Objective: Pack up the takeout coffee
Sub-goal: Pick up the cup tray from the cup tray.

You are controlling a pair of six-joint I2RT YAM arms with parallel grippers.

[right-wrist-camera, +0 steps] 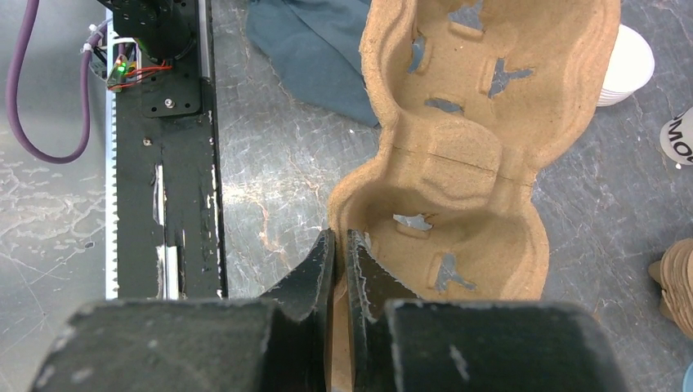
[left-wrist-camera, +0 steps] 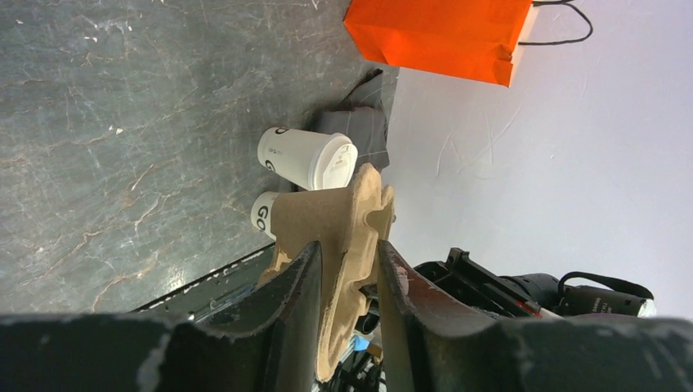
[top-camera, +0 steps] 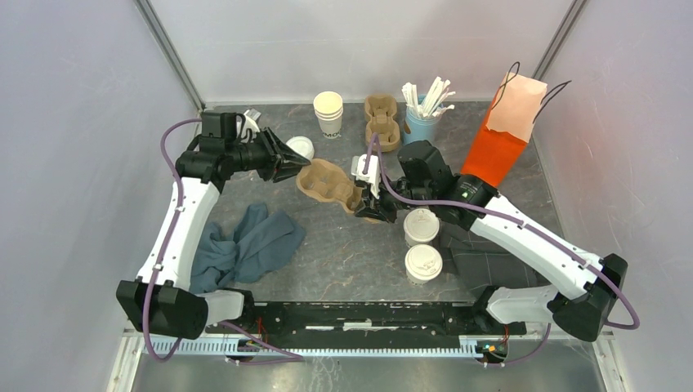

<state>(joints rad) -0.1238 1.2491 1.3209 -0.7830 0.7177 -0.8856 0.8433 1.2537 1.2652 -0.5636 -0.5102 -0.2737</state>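
Carrier placement is in hand: your right tool pinches the cup carrier rim and your left tool is closing on it. Both lidded cups stand at its 4 o'clock. Next move, likely: seat it flat.

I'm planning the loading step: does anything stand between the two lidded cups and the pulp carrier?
Only the right gripper: its jaws pinch the pulp carrier rim on the side facing the lidded cups. Nothing sits in the carrier.
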